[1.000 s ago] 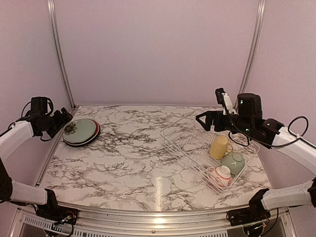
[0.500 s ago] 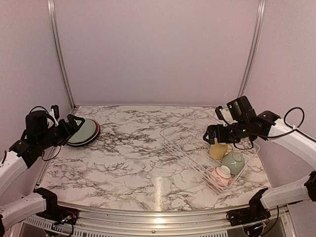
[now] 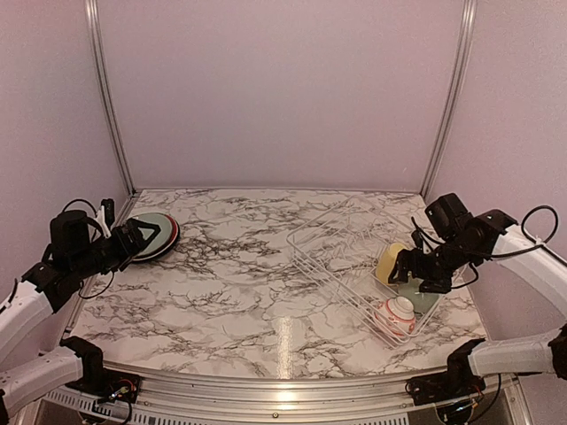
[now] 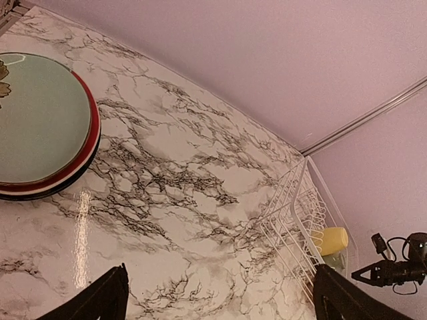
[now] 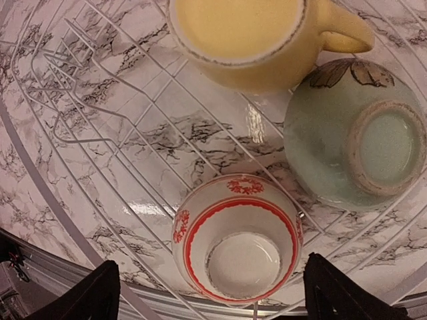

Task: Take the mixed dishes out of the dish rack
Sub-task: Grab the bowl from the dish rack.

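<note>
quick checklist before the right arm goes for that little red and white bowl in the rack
1. Right gripper open: ok, jaws wide apart.
2. Lined up over small white-and-red bowl: ok, it sits upside down between the jaws in the wrist view.
3. Gap to pale green bowl: cannot tell, they look very close.
4. Yellow mug clear of the jaws: ok.
5. Left gripper out of the way: ok, open near the plate stack, far from dish rack.
</note>
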`<state>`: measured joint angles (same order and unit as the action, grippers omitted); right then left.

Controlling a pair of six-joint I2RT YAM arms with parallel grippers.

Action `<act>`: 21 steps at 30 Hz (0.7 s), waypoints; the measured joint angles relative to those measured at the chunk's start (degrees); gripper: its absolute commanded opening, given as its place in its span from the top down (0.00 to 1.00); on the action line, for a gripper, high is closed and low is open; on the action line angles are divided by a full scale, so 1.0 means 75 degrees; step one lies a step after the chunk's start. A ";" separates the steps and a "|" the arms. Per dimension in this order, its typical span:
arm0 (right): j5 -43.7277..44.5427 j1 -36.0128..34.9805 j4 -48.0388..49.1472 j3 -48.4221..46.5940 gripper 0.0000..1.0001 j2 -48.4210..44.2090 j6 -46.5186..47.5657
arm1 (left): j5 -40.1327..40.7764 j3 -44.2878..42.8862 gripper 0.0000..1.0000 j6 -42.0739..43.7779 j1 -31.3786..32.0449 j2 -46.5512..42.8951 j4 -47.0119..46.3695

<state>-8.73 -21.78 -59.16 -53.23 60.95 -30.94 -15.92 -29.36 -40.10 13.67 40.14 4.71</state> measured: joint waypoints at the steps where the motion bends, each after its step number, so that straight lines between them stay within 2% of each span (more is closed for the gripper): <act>1: -0.0070 0.0000 -0.0047 0.0015 0.08 0.0041 -0.0006 | -0.0026 0.0000 0.01 0.0000 0.0000 -0.0052 0.0000; 4: -0.0233 0.0000 -0.0178 0.0050 0.13 0.0216 0.0017 | -0.0041 -0.0009 0.01 0.0003 0.0000 -0.0405 0.0026; 14: -0.0370 0.0073 -0.0256 0.0239 0.13 0.0854 0.0329 | -0.0102 -0.0236 0.01 -0.0058 0.0000 -0.1011 0.0414; 21: -0.0449 0.0393 -0.0181 0.0589 0.23 0.0898 0.0527 | -0.0178 -0.0233 0.01 -0.0207 0.0000 -0.1212 0.0498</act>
<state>-12.10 -18.83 -60.51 -48.82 67.68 -26.98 -17.26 -31.11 -41.65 13.67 31.05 8.45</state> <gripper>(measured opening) 0.793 0.989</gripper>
